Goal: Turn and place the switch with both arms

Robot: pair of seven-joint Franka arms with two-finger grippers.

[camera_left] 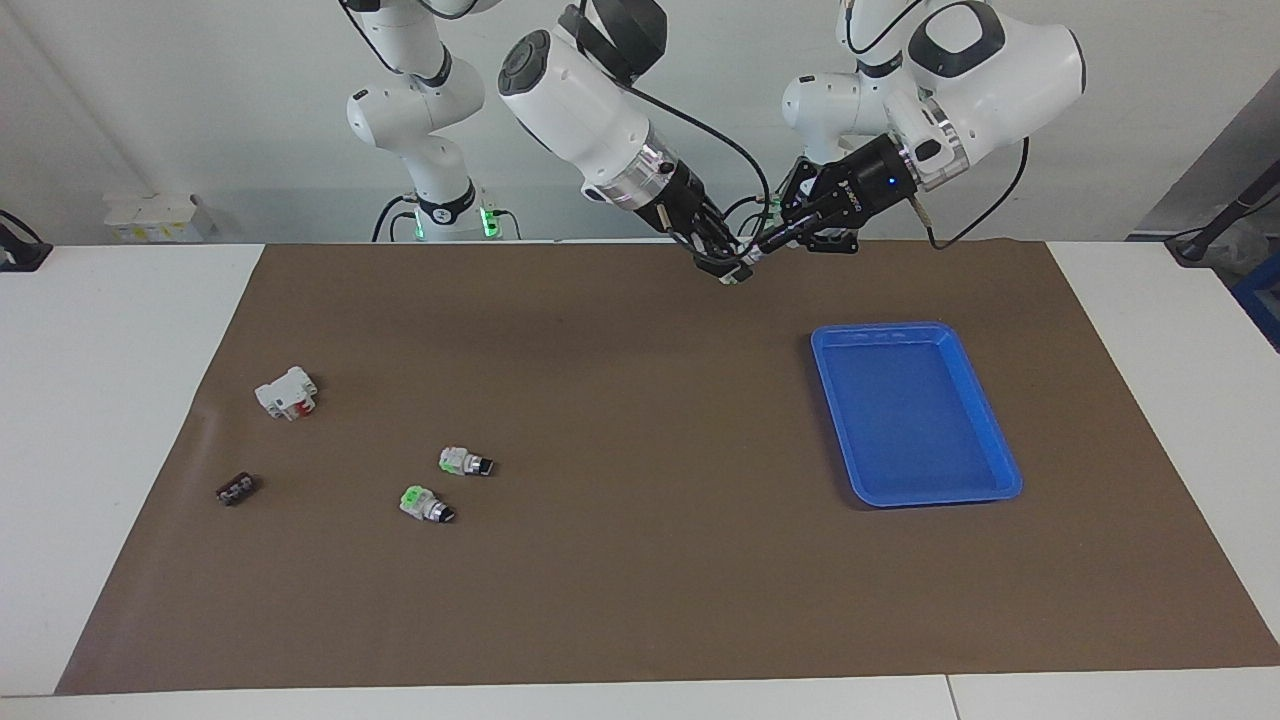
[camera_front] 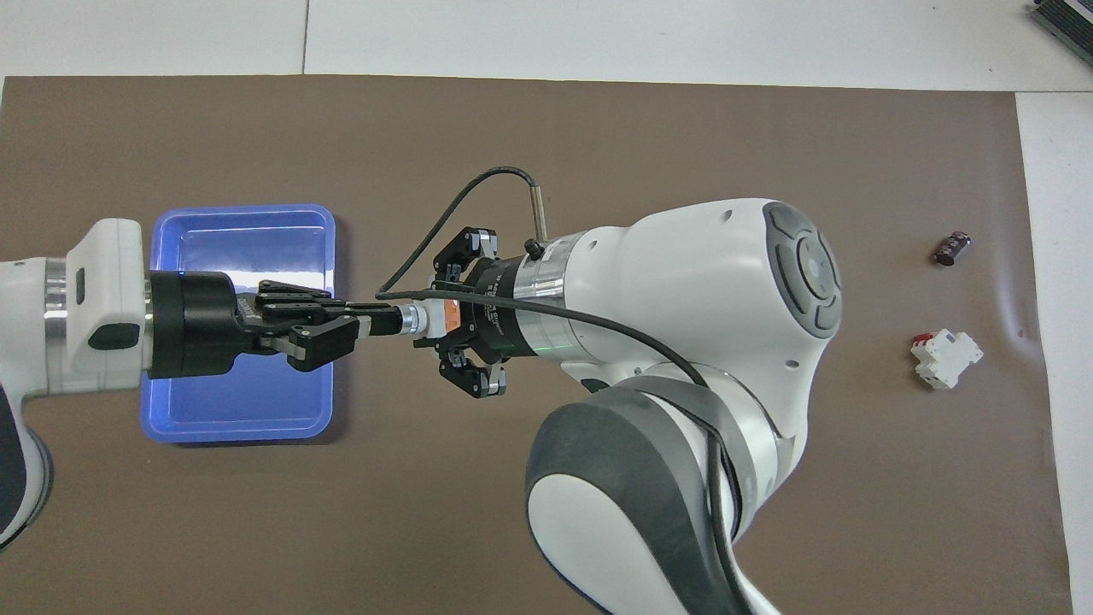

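The switch [camera_front: 420,318] hangs in the air between both grippers, lying level, with its orange block, silver collar and black knob showing. My right gripper [camera_front: 446,316] is shut on the orange block end. My left gripper [camera_front: 354,327] is shut on the black knob end and its hand is over the blue tray [camera_front: 239,209]. In the facing view the switch [camera_left: 742,268] is a small pale spot where the right gripper [camera_left: 728,268] and the left gripper [camera_left: 768,243] meet, high over the mat's edge nearest the robots.
The blue tray [camera_left: 880,331] holds nothing, toward the left arm's end. Toward the right arm's end lie a green-block switch [camera_left: 425,503], a pale-green-trimmed switch [camera_left: 464,461], a white and red part [camera_left: 287,393] and a small dark part [camera_left: 237,489].
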